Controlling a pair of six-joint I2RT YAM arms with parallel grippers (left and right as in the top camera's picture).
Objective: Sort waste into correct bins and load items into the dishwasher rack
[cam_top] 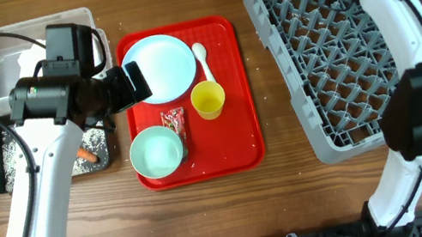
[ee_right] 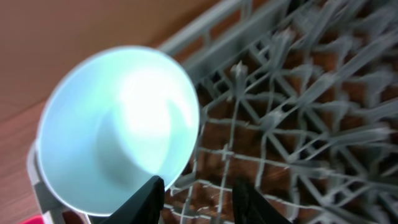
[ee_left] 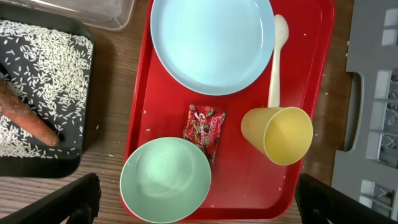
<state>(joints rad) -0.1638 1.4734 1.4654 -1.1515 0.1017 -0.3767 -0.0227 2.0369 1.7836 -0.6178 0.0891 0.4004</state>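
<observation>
Left pincer (ee_left: 198, 186) wide, empty, by the plate's left edge. Only waste seen on the red tray (ee_left: 236, 180): 1 wrapper (ee_left: 204, 124) at the tray bowl's far rim, long axis bowl-to-plate (ee_left: 211, 40); left arm nearer. Right pincer (ee_right: 199, 193) parted, second bowl (ee_right: 118, 130) tilted in the rack (ee_right: 298, 124) corner. Count: 2 bowls, 1 plate, 1 cup (ee_left: 280, 134), 1 spoon (ee_left: 277, 56), 1 carrot (ee_left: 28, 118) in the black tray (ee_left: 84, 124).

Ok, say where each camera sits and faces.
Overhead: above table, looking down on red tray and rack; left arm, right arm show.
Left wrist: over red tray, looking down at plate and cup; left gripper at bottom corners.
Right wrist: at the rack's corner, facing a bowl; right gripper at bottom edge.
Shared: plate, in overhead and left wrist.
</observation>
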